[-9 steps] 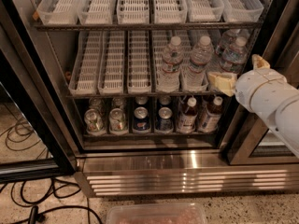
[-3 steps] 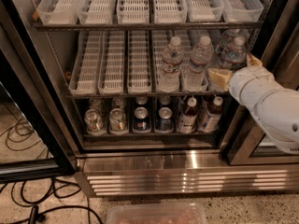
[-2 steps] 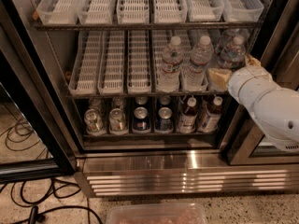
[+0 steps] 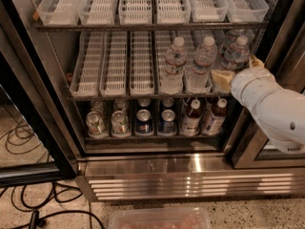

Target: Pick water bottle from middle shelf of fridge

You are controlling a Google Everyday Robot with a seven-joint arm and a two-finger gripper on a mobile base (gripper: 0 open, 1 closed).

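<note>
Arm [image 4: 276, 109]: smooth white rounded shell, few small dark dots, poss. screws. End effector [image 4: 228, 78]: tan-yellow, at right end of shelf [image 4: 143, 98].

Upright clear water bottle [image 4: 235, 52] (white cap) rightmost on the middle shelf [image 4: 119, 98], hand [image 4: 237, 72] alongside

Speckled floor [image 4: 257, 216], black cables [image 4: 33, 218] at left, clear plastic bin [image 4: 159, 213] at bottom

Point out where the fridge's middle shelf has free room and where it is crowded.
Free: the three empty lane trays on the middle shelf, between the fridge's left wall and the leftmost water bottle. Crowded: the right end, where three water bottles stand side by side and the hand sits by the rightmost water bottle.
</note>
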